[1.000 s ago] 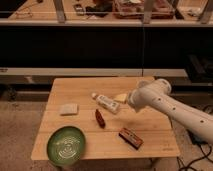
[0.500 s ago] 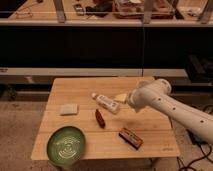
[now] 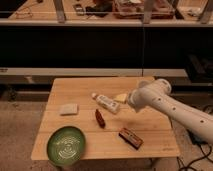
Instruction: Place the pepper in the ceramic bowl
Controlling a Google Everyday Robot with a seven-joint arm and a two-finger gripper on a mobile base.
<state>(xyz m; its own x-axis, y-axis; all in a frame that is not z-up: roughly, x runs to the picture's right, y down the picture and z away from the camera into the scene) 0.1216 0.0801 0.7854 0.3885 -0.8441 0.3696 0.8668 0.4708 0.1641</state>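
The pepper (image 3: 100, 118) is small, slim and dark red, and lies on the wooden table (image 3: 150, 125) near its middle. The ceramic bowl (image 3: 66, 145) is wide, green and glazed with pale swirl lines, and sits at the table's front left corner with nothing in it. My white arm reaches in from the right. My gripper (image 3: 128, 100) is at the arm's end over the table's middle right, up and to the right of the pepper and apart from it, far from the bowl.
A white tube (image 3: 106, 102) lies just left of the gripper, with a small yellowish piece (image 3: 120, 97) beside it. A pale pad (image 3: 69, 109) lies at the left. A brown-red block (image 3: 130, 137) lies front right. Dark shelving stands behind the table.
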